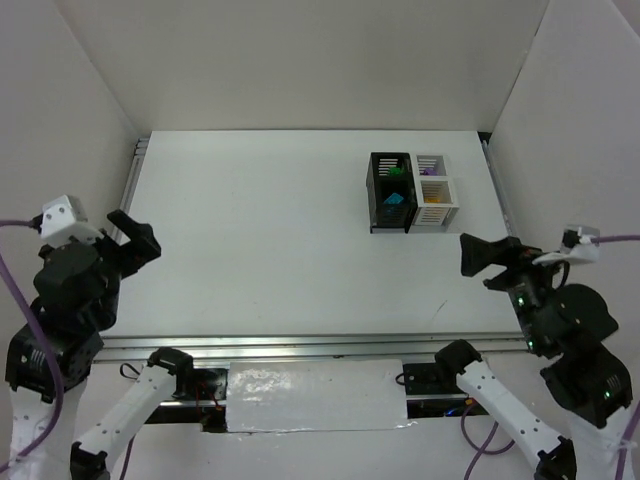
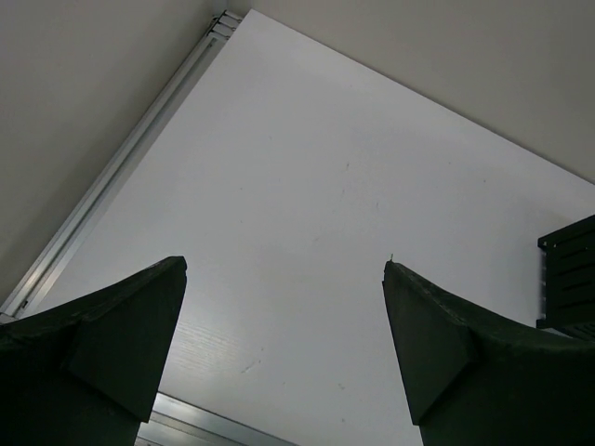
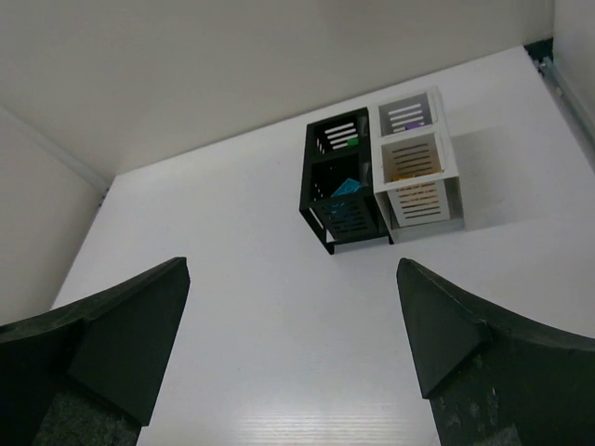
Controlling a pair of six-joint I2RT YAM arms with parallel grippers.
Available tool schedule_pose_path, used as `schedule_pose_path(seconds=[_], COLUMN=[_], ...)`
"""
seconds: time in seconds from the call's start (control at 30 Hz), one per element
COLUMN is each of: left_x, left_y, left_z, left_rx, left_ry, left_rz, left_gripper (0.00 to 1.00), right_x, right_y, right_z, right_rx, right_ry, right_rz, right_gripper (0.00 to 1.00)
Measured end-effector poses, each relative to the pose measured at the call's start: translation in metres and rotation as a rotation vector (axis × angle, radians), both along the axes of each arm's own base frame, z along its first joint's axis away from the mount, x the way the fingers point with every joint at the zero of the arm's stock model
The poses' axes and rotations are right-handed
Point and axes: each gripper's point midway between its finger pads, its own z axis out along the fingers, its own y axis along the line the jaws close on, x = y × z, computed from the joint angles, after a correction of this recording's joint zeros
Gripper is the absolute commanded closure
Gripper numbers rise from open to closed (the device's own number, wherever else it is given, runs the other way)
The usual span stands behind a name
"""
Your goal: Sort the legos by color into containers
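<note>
The containers (image 1: 413, 192) stand as one block at the table's back right: two black bins on the left, two white on the right. In the top view a green lego (image 1: 397, 172) lies in the far black bin, a teal one (image 1: 393, 200) in the near black bin, a purple one (image 1: 428, 170) in the far white bin, and yellow-orange ones (image 1: 433, 197) in the near white bin. The right wrist view shows the same block (image 3: 379, 172) with the teal lego (image 3: 346, 190). My left gripper (image 1: 135, 235) is open and empty at the left edge. My right gripper (image 1: 476, 262) is open and empty, near of the block.
A metal rail (image 1: 135, 165) runs along the table's left side and another (image 1: 300, 345) along the near edge. White walls enclose the table on three sides. A black bin's corner (image 2: 569, 279) shows at the right of the left wrist view.
</note>
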Motion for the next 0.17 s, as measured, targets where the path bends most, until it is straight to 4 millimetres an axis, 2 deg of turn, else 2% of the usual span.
schedule_pose_path(seconds=[0.07,0.17], left_x=[-0.010,-0.016], left_y=[0.002,0.002], left_z=[-0.006,-0.016], left_rx=[-0.007,-0.008], left_ry=[-0.017,-0.014], left_rz=[-0.007,-0.012], left_gripper=[0.01,0.00], right_x=[-0.015,-0.026], right_y=[-0.011,-0.022], right_z=[0.003,0.004], right_rx=[0.018,0.032], right_ry=[-0.038,-0.064], right_rz=[-0.015,-0.035], right_gripper=[0.00,0.00])
